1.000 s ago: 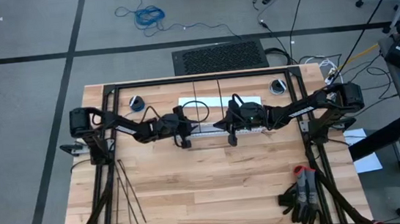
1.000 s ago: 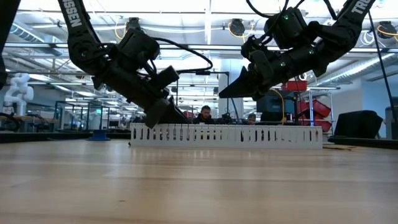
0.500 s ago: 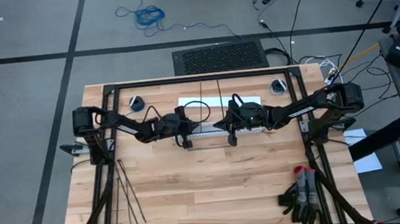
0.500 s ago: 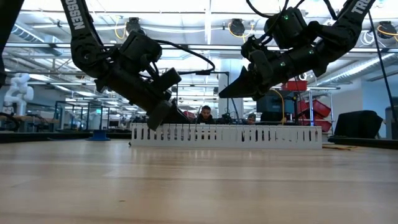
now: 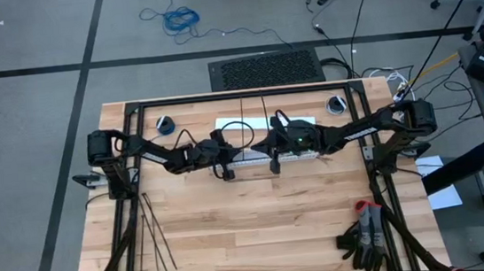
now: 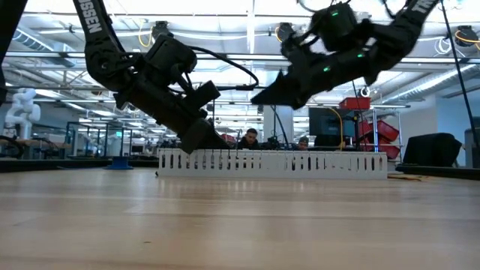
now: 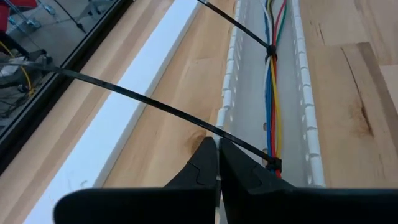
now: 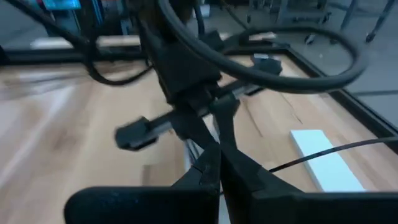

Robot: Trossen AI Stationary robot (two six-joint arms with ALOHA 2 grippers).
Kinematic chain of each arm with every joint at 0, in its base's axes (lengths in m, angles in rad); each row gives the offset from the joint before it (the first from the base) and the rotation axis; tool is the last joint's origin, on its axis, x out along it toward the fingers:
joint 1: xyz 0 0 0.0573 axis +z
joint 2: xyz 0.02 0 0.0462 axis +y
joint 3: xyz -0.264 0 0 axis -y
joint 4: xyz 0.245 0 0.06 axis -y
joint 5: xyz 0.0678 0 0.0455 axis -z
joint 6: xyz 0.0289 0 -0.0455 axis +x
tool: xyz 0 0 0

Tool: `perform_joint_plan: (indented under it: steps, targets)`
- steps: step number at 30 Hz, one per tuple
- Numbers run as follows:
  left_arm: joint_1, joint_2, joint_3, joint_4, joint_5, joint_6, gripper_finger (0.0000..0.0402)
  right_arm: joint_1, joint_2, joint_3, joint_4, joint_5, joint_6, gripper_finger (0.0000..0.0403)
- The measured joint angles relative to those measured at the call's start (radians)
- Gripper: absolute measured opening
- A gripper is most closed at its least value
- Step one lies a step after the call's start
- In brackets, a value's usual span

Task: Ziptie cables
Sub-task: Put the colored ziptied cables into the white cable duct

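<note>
A bundle of blue, red and yellow cables [image 7: 272, 93] lies inside the long white slotted duct [image 7: 231, 93] at mid-table [image 5: 249, 161]. Two black zipties are looped round the cables, one farther along [image 7: 271, 48] and one near my left gripper [image 7: 272, 163]. The near ziptie's long tail [image 7: 137, 99] slants away over the wood. My left gripper [image 7: 217, 142] is shut, its tips low over the duct's left part [image 6: 193, 142]. My right gripper [image 6: 259, 97] is shut and hangs in the air above the duct [image 5: 273, 161]. Several loose zipties [image 5: 156, 237] lie flat near the left edge. My left gripper's shut fingertips [image 7: 210, 149] stand right where the near ziptie's tail [image 7: 200, 129] crosses in front of them. I cannot tell whether they touch or pinch it.
A white flat strip [image 7: 124, 124] lies along the duct's far side. Two small round reels [image 5: 165, 123] [image 5: 336, 104] sit near the far corners. Dark gloves [image 5: 366, 239] lie at the near right. Bare wood spreads across the near half [image 5: 260, 232].
My right gripper has moved toward the table's left, closer to my left gripper, and has risen a little above the duct. It has stayed shut. The duct and the cables have stayed in place.
</note>
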Motion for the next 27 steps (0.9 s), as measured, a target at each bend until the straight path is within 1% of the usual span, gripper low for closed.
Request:
perform_joint_plan:
  steps: [8, 11, 19, 27]
  targets:
    - [-0.009, 0.0, 0.002, -0.021, -0.023, -0.048, 0.0003, -0.017, 0.199, 0.21, -0.182, 0.002, -0.045, 0.0]
    - [-0.017, -0.002, 0.003, -0.039, -0.039, -0.053, 0.0003, -0.016, 0.248, 0.271, -0.225, 0.002, -0.063, 0.0]
    - [-0.053, -0.002, 0.002, -0.047, -0.075, -0.047, 0.0002, -0.021, 0.306, 0.366, -0.363, 0.049, -0.08, 0.0]
    - [-0.077, -0.003, 0.002, -0.055, -0.069, -0.042, 0.0002, -0.031, 0.308, 0.369, -0.402, 0.059, -0.066, 0.0]
